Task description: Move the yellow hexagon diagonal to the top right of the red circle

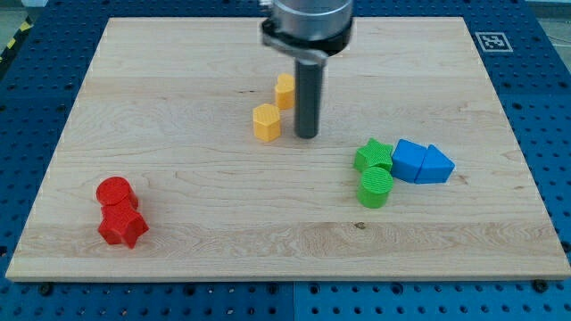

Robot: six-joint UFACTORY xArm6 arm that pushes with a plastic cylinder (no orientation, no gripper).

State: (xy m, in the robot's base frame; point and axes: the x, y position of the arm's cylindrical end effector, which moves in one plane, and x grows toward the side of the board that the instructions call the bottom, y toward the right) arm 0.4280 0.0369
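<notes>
The yellow hexagon (266,122) lies near the middle of the wooden board, toward the view's top. My tip (307,135) stands just to its right, a small gap apart. A second yellow block (285,91) lies above the hexagon, partly hidden behind the rod. The red circle (114,193) lies at the view's lower left, touching a red star (123,226) just below it. The hexagon is far to the upper right of the red circle.
A green star (373,156) and a green circle (376,188) lie right of centre. Two blue blocks (422,162) touch each other just right of the green star. The board's edges (285,272) border a blue perforated table.
</notes>
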